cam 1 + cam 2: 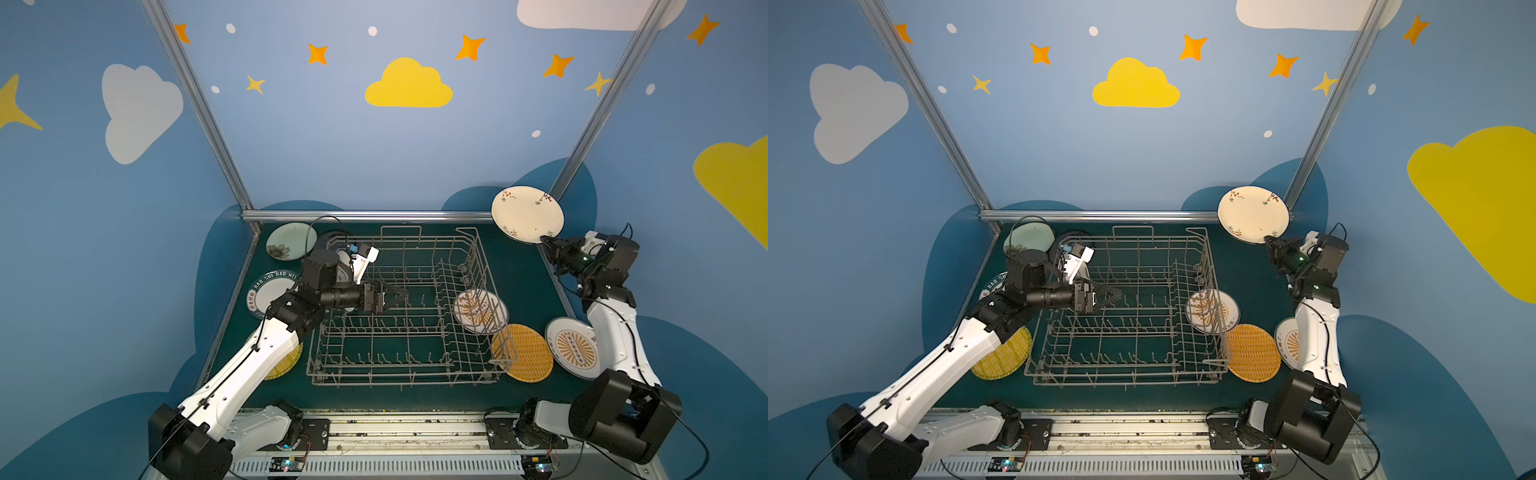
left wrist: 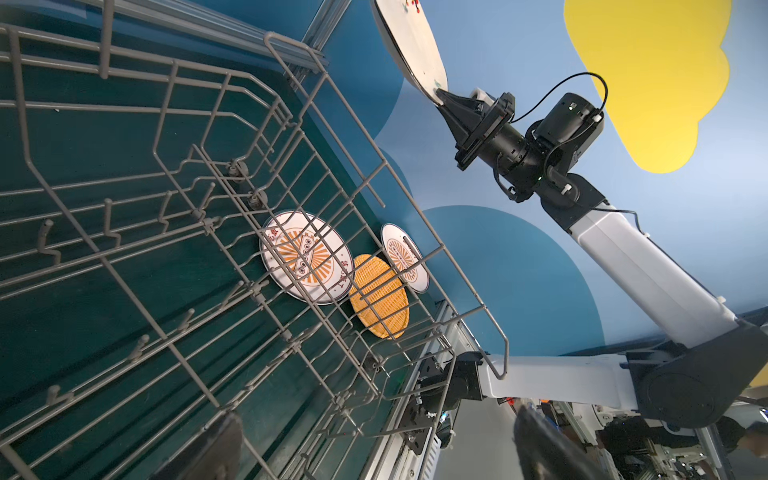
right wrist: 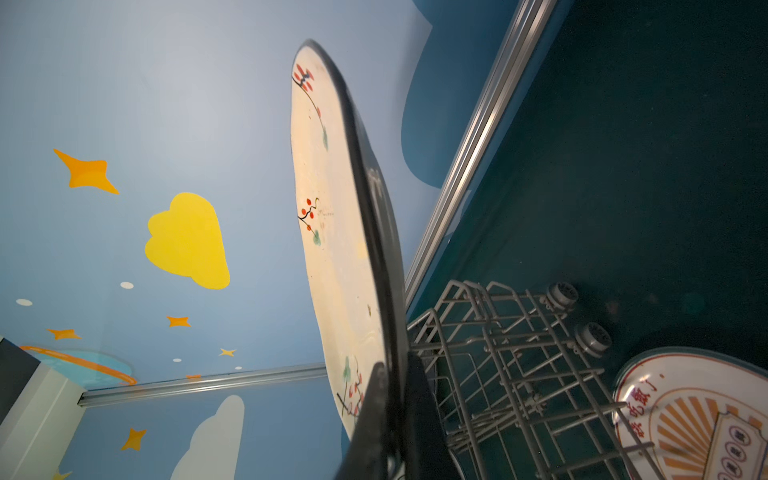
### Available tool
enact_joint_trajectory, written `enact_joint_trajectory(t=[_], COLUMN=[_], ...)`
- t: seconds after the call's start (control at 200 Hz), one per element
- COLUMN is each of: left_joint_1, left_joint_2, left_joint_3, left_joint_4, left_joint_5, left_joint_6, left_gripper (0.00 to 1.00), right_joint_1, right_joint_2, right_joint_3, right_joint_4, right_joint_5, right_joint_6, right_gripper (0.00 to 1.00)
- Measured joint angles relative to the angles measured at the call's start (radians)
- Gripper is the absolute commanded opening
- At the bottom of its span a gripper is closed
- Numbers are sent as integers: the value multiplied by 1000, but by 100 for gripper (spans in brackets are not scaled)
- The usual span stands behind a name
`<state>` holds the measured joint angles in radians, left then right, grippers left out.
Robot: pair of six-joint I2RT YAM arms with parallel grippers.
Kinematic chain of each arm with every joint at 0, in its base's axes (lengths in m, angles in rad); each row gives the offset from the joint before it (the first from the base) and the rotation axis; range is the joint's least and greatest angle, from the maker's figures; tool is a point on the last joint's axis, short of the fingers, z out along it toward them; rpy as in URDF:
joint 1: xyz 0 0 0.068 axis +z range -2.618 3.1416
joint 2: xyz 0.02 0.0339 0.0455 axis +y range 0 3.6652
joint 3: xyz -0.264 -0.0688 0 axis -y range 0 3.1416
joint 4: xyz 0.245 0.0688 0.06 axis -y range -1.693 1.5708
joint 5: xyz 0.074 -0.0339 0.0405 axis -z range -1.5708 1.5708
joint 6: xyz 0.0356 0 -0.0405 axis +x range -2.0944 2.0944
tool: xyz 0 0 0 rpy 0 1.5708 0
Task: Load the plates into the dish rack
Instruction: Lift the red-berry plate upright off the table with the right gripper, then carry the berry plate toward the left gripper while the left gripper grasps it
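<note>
My right gripper [image 1: 545, 240] [image 3: 395, 399] is shut on the lower rim of a cream plate with berry sprigs [image 1: 527, 214] [image 1: 1252, 214] [image 3: 332, 249]. It holds the plate on edge, high above the table's back right corner, beside the grey wire dish rack [image 1: 482, 257] [image 1: 1204, 257] [image 2: 291, 104]. My left gripper [image 1: 401, 296] [image 1: 1117, 296] [image 2: 378, 444] hangs open over the rack's left half with nothing between its fingers. A white plate stands in the tines at the rack's left end. A white sunburst plate [image 1: 478, 311] [image 2: 303, 257] lies flat at the rack's right side.
Flat on the green table lie a pale green floral plate [image 1: 289, 241], a lettered-rim plate [image 1: 270, 291] and a yellow woven plate [image 1: 286, 363] at the left. An orange woven plate [image 1: 528, 353] and another sunburst plate [image 1: 573, 347] lie at the right. A black plate [image 1: 1071, 237] lies behind the rack.
</note>
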<state>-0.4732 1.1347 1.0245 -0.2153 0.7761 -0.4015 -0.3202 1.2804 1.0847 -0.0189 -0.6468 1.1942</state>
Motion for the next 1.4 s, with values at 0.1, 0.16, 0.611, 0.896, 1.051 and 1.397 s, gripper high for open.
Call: enact_joint_trajectory(t=[0.1,0.16,0.611,0.896,1.051,1.397], left_joint_1=[0,0,34,-19,-28,-52], left_joint_2=[-2,-6,-14,-9,50,220], left_joint_3=[0,0,-1,-1,32,109], left_joint_4=[3,6,122,265,329,404], left_joint_5=[0,0,-48,-260,-335,-378], left_joint_6=[-5,-10,-153,-291,-349,-477], left_gripper=[100,100,100,100,98,82], right_joint_1=[55,89,330,433,494,549], right_joint_2=[-18,-31,-76,-87,-99,-126], right_joint_3=[0,0,41,41,41,37], right_joint_4=[-27,-38,-72,-107,-122,-121], right_joint_5=[7,11,27,33,33,20], right_joint_6=[3,4,21,32,32,32], right_gripper=[0,0,0,0,0,0])
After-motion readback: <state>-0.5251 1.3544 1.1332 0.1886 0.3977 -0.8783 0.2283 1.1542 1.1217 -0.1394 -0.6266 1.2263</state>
